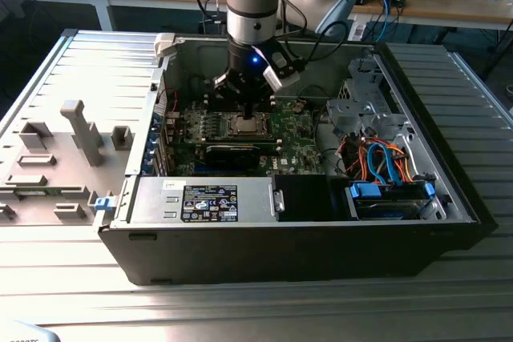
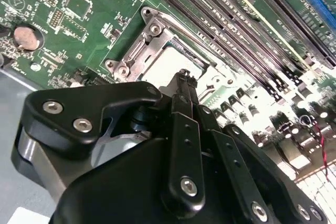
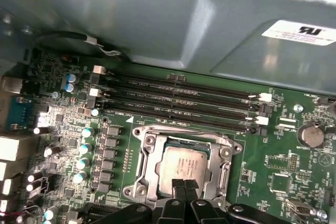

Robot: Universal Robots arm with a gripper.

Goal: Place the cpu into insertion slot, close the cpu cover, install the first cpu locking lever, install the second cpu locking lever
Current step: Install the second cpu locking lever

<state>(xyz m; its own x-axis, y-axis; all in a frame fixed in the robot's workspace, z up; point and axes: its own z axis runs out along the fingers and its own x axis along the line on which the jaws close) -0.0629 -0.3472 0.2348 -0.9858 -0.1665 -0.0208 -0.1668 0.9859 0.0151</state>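
Silver-grey cpu (image 3: 184,169) lies flat inside the insertion slot (image 3: 152,171), ringed by green motherboard (image 3: 273,161). Gripper (image 3: 184,185) hangs straight over the near edge of the chip in the first wrist view, fingertips (image 3: 177,184) pressed together, narrow, holding nothing visible. Whether the tips touch the chip, cannot tell. Silvery cpu cover (image 3: 181,136) frames the socket and seems to lie down around the chip. Memory slots (image 3: 178,100) run on the far side of the socket. In the exterior view the arm stands upright above the socket (image 1: 245,124) in the open computer case (image 1: 449,190).
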